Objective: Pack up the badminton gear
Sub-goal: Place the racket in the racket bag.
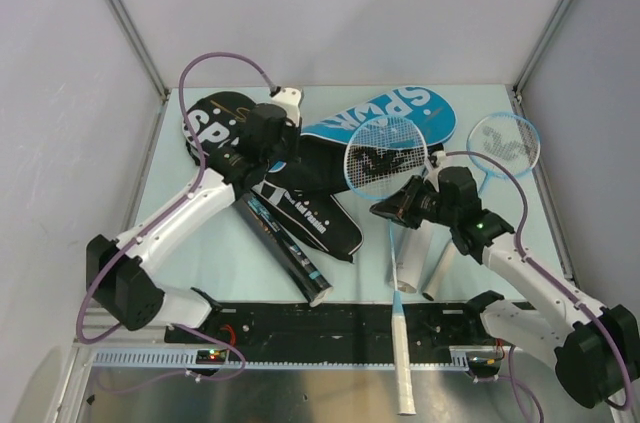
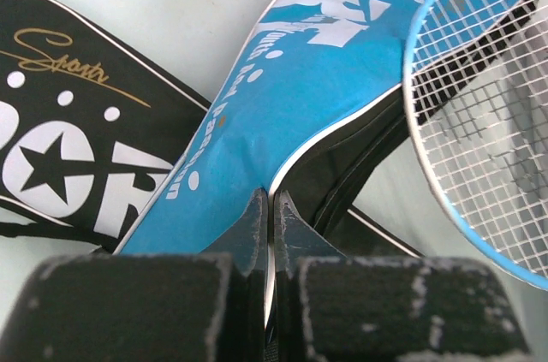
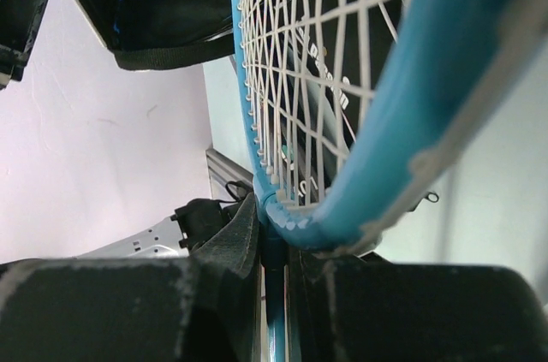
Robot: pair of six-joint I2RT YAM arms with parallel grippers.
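— Anything inside the blue cover?
— Can't tell. The left end effector is pinched on its edge.
— And the light-blue racket?
— Clamped at its throat by the right end effector, head over the cover's mouth.

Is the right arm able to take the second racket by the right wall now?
Probably not yet: the right gripper is shut on the first racket's shaft. The second racket itself lies uncovered nearby.
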